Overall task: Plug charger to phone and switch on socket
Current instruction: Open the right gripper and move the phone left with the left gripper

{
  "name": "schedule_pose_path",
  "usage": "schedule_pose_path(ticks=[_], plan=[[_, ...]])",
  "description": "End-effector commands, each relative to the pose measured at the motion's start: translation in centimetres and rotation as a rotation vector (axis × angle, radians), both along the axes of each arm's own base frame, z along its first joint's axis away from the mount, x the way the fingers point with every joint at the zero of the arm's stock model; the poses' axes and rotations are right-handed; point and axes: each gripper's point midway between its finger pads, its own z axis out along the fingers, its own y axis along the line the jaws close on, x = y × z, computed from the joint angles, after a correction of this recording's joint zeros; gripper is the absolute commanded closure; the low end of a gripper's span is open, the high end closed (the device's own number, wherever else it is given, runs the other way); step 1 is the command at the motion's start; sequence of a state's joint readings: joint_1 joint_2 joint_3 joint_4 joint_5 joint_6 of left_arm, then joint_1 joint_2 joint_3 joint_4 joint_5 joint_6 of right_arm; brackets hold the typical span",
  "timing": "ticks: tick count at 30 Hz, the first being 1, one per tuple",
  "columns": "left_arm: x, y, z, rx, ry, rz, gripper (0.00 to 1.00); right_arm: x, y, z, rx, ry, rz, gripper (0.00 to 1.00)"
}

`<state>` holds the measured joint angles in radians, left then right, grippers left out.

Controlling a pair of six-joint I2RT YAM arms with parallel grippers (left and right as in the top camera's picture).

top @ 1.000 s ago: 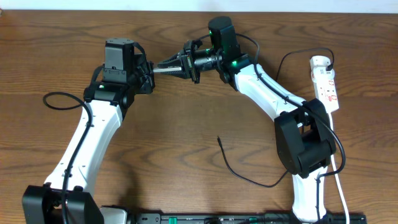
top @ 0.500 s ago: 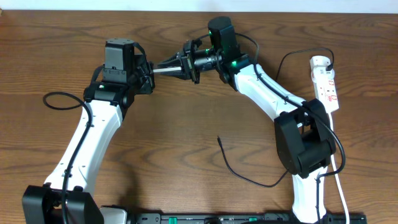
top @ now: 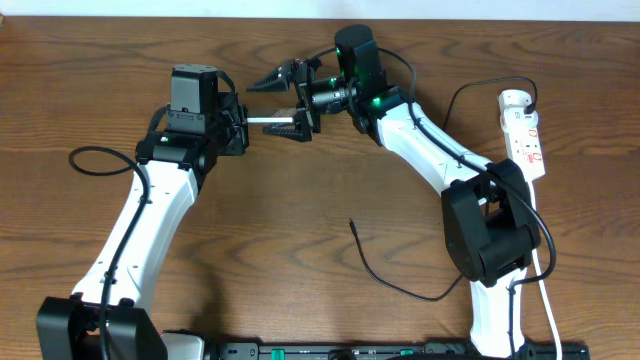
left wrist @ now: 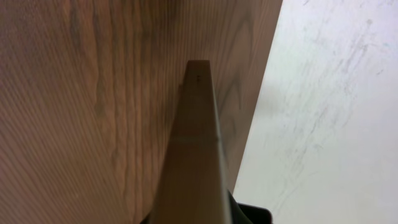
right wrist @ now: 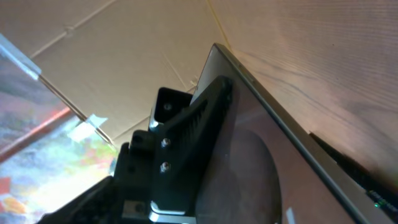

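**Right gripper (top: 272,107) lets go of phone (left wrist: 198,149)**

Its fingers, closed a second ago, now stand spread either side of the phone. The left gripper (top: 245,122) alone clamps it, edge-on above the far middle of the table (top: 300,300), long axis pointing right. That likely frees the right arm for the charger (top: 400,290), lying well apart.
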<state>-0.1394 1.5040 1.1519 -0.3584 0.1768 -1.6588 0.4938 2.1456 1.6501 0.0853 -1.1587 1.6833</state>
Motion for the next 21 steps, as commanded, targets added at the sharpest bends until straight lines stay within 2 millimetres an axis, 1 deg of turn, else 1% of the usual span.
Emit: schedule_pose_path(ticks=[1, 4, 15, 21], plan=[[0.0, 0.0, -0.3, 0.013, 0.001, -0.012, 0.93, -0.2, 0.1, 1.9, 0.026, -0.054, 0.015, 0.08], [0.0, 0.0, -0.3, 0.015, 0.001, -0.014, 0.93, -0.1, 0.0, 2.0, 0.028, -0.066, 0.014, 0.01], [-0.1, -0.7, 0.1, -0.005, -0.012, -0.057, 0.93, 1.1, -1.2, 1.9, 0.036, -0.163, -0.002, 0.01], [0.3, -1.7, 1.9, -0.037, -0.079, -0.106, 0.93, 2.0, -2.3, 1.9, 0.041, -0.243, -0.015, 0.01]])
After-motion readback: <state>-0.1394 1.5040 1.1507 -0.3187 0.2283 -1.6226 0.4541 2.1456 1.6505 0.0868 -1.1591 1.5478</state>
